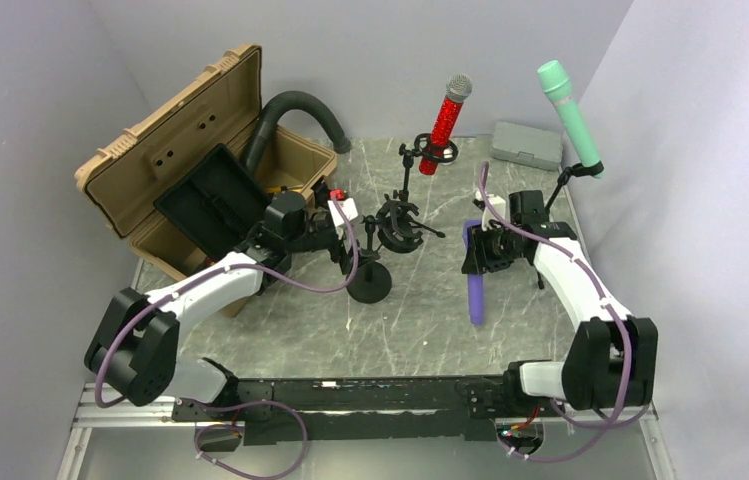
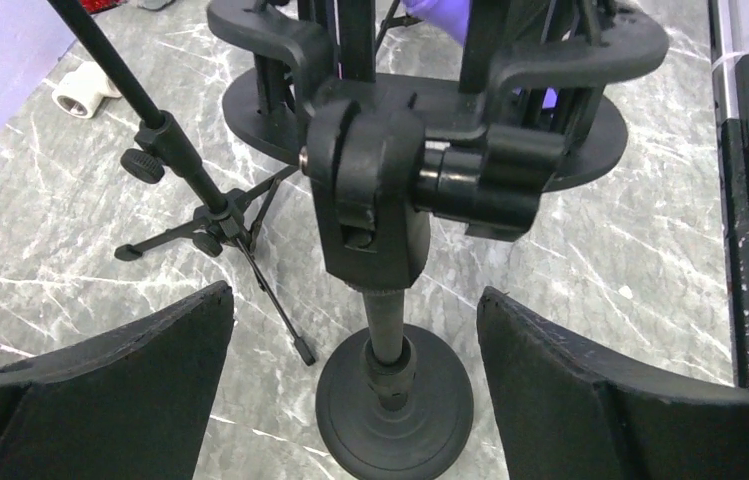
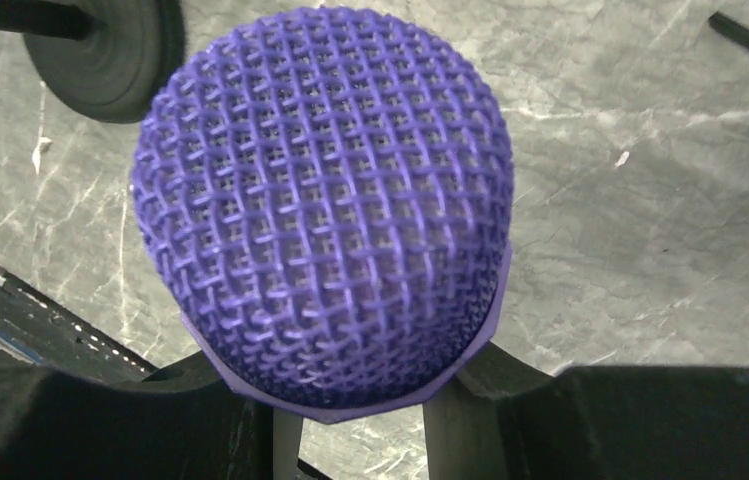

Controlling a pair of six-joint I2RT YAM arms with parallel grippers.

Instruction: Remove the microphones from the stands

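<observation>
The purple microphone (image 1: 476, 295) is in my right gripper (image 1: 482, 252), clear of the black round-base stand (image 1: 370, 282) and to its right. Its handle slants down toward the table. In the right wrist view its mesh head (image 3: 325, 200) fills the frame, and my right gripper (image 3: 360, 400) is shut on the body just under the head. The stand's empty clip (image 2: 380, 190) sits on top of the post. My left gripper (image 2: 355, 295) is open, with one finger on each side of the post above the base (image 2: 395, 405), not touching it.
A red microphone (image 1: 445, 122) on a small tripod (image 2: 205, 215) stands at the back. A green microphone (image 1: 570, 115) on a stand is at the back right. An open tan case (image 1: 180, 165), a black hose (image 1: 295, 105) and a grey box (image 1: 527, 143) are also at the back.
</observation>
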